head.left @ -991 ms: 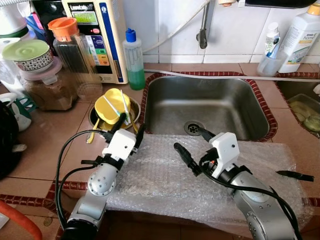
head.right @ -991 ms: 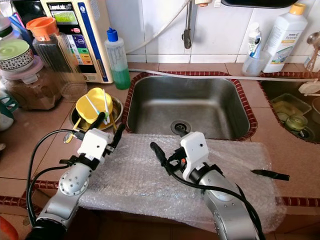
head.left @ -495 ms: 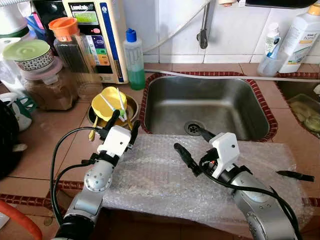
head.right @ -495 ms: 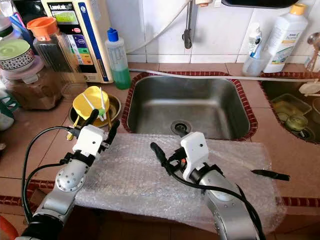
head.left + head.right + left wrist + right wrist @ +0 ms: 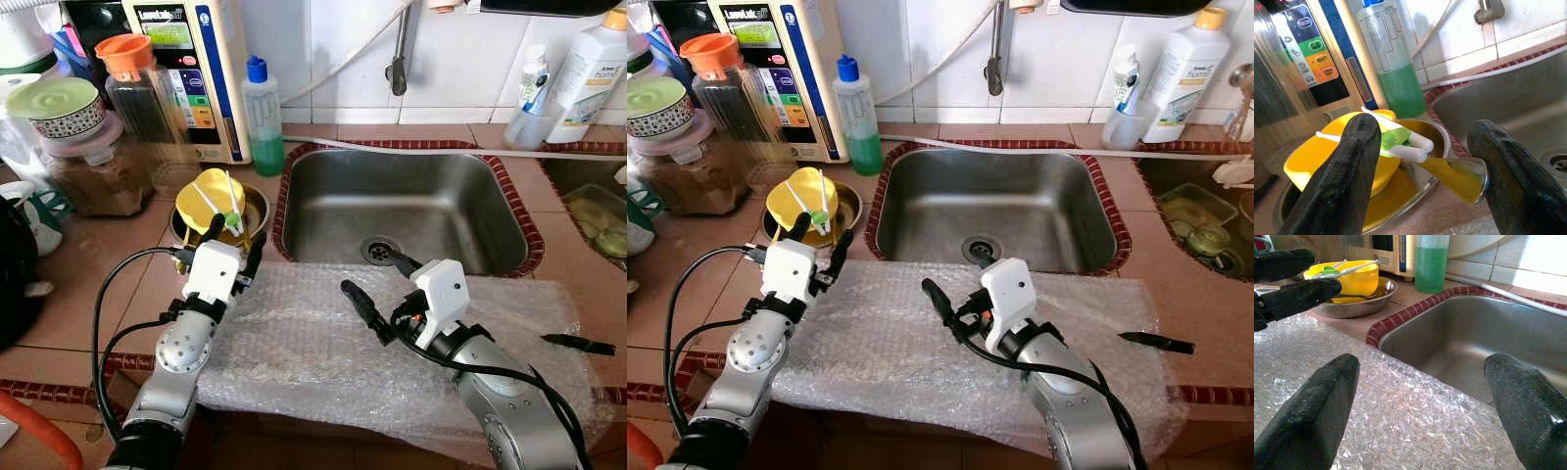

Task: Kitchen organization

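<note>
A yellow bowl (image 5: pixel 204 193) sits inside a steel bowl (image 5: pixel 258 204) on the counter just left of the sink (image 5: pixel 402 201). White sticks with a green clip (image 5: pixel 1400 137) lie across the yellow bowl, and a yellow spoon (image 5: pixel 1462 178) leans on the steel rim. My left gripper (image 5: pixel 235 235) is open right in front of the bowls, its fingers (image 5: pixel 1347 171) spread on either side of the sticks without touching them. My right gripper (image 5: pixel 370 272) is open too, hovering over a sheet of bubble wrap (image 5: pixel 313 343) along the counter's front edge.
A green soap bottle (image 5: pixel 262 122), a tall jar with an orange lid (image 5: pixel 142 93) and other containers crowd the back left. A white bottle (image 5: pixel 591 69) stands at the back right. A black tool (image 5: pixel 578 344) lies on the bubble wrap's right end.
My left gripper has edged slightly closer to the yellow bowl, having already been by the bowls. The right arm has stayed put.
</note>
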